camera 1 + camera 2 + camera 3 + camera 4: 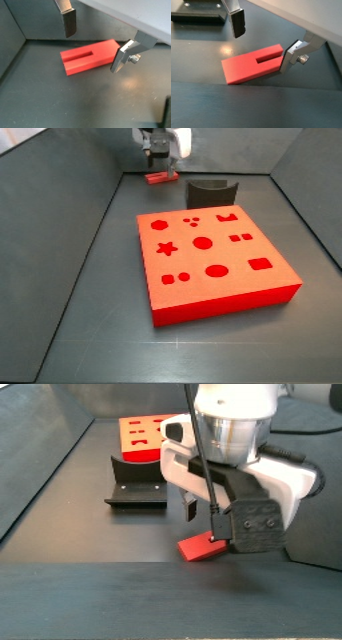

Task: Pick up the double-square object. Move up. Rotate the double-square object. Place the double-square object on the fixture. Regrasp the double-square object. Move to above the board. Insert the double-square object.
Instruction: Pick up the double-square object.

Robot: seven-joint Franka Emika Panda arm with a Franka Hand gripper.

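— So, where's the gripper [93,42] right now?

— Low over the grey floor [60,105], near the back wall. In both wrist views its two silver fingers [237,22] stand spread wide apart, with the double-square object [89,56] lying flat on the floor between them.

— Is it holding the piece?

— No, the jaws are released. One finger hangs clear above the block; the other finger [125,55] sits right at the block's end, though whether it actually touches is hard to judge from these angles.

— What does the block look like?

— Small, red, elongated, with a rectangular slot sunk into its top face. In a side view it shows just below the gripper [211,524] as a red piece [202,548] on the floor.

— And the rest?

— The dark fixture [211,192] stands just beside the block, between it and the board [214,258]. The board lies flat, well apart from the gripper [163,158], its cut-outs facing up.
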